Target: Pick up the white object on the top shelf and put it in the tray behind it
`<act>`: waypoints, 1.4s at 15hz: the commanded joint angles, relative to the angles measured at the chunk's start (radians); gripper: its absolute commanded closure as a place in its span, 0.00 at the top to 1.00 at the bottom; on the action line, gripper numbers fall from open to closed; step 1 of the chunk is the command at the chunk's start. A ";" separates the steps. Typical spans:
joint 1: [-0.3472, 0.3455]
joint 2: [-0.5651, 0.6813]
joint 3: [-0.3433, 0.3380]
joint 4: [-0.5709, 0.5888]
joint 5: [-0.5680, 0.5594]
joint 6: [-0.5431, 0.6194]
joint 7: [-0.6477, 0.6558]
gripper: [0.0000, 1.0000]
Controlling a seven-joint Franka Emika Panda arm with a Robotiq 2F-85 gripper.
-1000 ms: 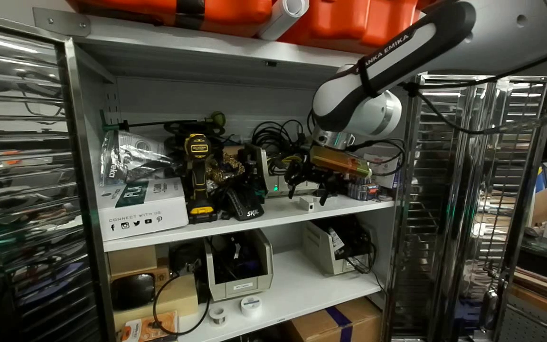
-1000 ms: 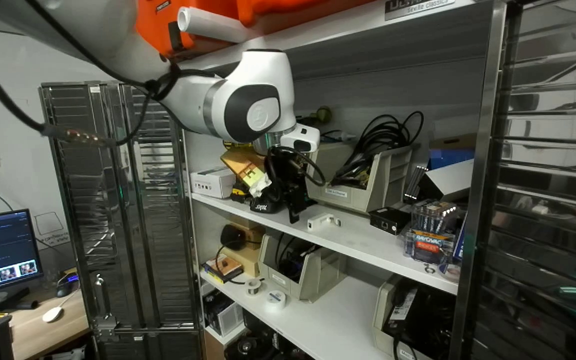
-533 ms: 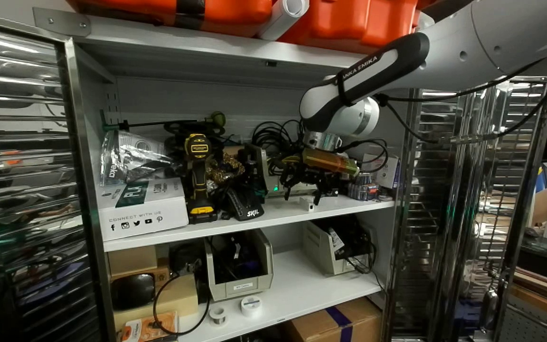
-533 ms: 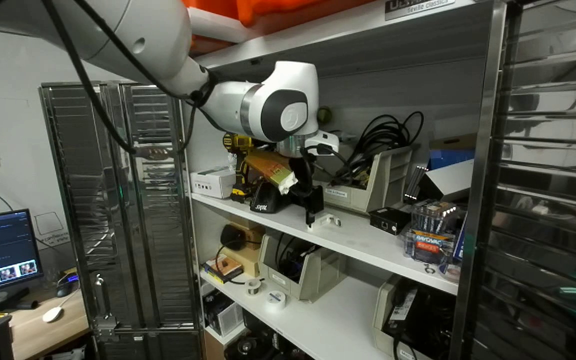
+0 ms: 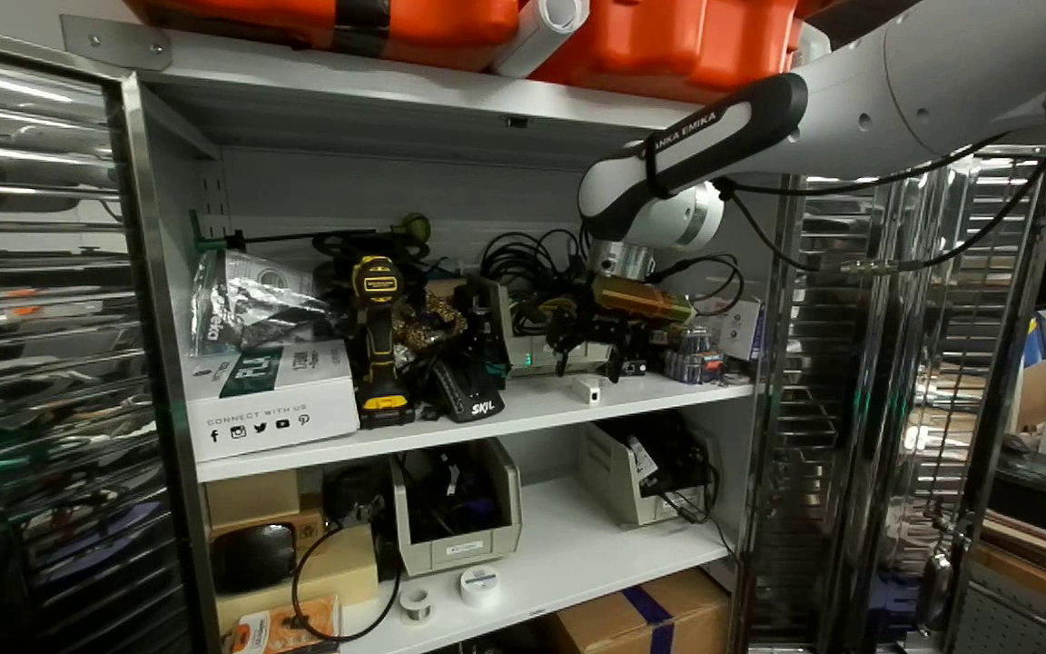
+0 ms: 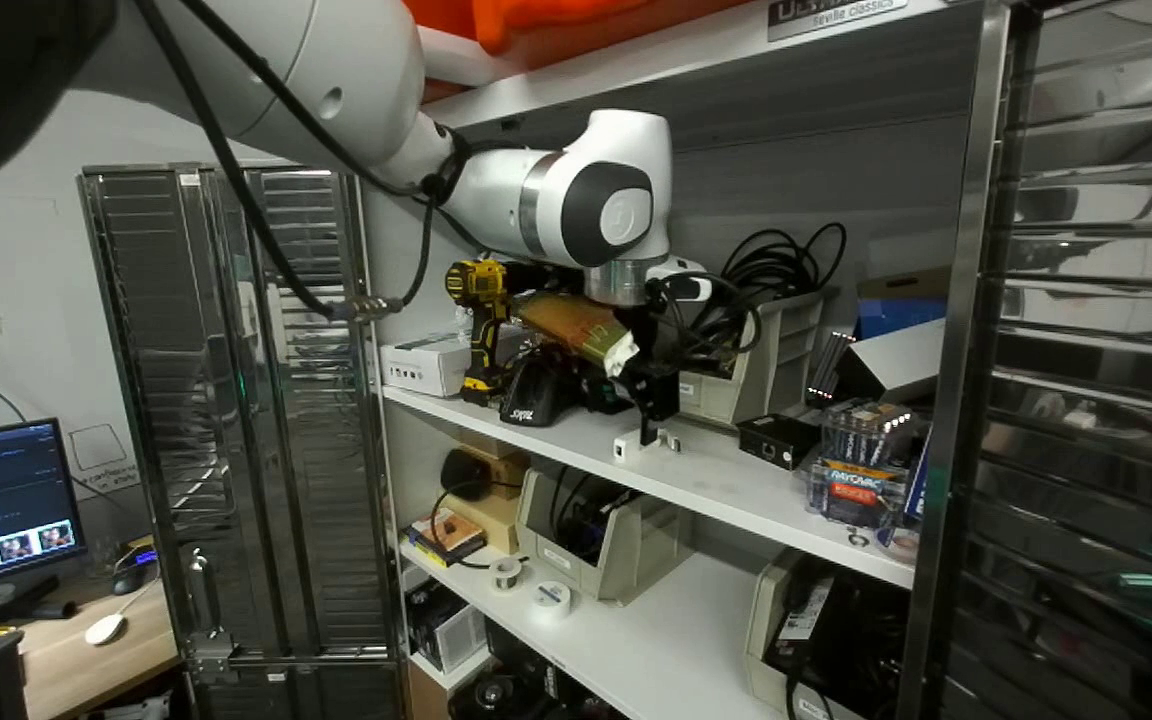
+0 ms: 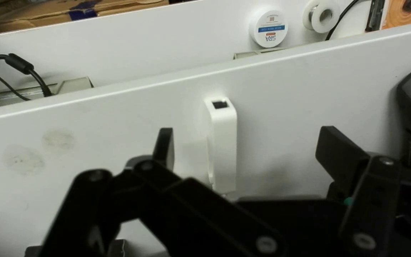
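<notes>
The white object (image 7: 224, 142) is a small slim box with a dark square socket in its end. It lies on the top shelf (image 7: 120, 110) near the front edge, and it shows in both exterior views (image 5: 587, 391) (image 6: 626, 447). My gripper (image 7: 249, 146) is open and empty. In the wrist view the object stands between the fingers, closer to the left one, touching neither visibly. In an exterior view the gripper (image 5: 587, 371) hangs just over and behind it. The tray is a grey bin (image 6: 711, 395) full of black cables behind the object, partly hidden by my gripper.
A yellow drill (image 5: 378, 318), a black SKIL item (image 5: 464, 395) and a white PLA box (image 5: 278, 409) share the shelf on one side. A black box (image 6: 781, 440) and a battery pack (image 6: 851, 490) stand on the other. The cabinet top (image 5: 414, 82) is above the arm.
My gripper has moved along the shelf and a little further in, so its fingers now come down over the white object. It stays open. The white object and the bin have not moved.
</notes>
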 commanded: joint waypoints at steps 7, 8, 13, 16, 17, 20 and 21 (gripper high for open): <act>0.014 0.104 0.007 0.127 -0.027 -0.056 -0.083 0.66; 0.016 0.094 0.006 0.120 -0.031 -0.060 -0.091 0.56; 0.030 0.029 -0.009 0.035 -0.088 -0.059 -0.098 0.18; 0.040 -0.053 -0.018 -0.083 -0.131 -0.041 -0.071 0.08; 0.045 -0.091 -0.020 -0.136 -0.145 -0.035 -0.058 0.13; 0.066 -0.211 -0.023 -0.294 -0.194 -0.006 0.004 0.13; 0.075 -0.253 -0.022 -0.342 -0.209 0.017 0.040 0.13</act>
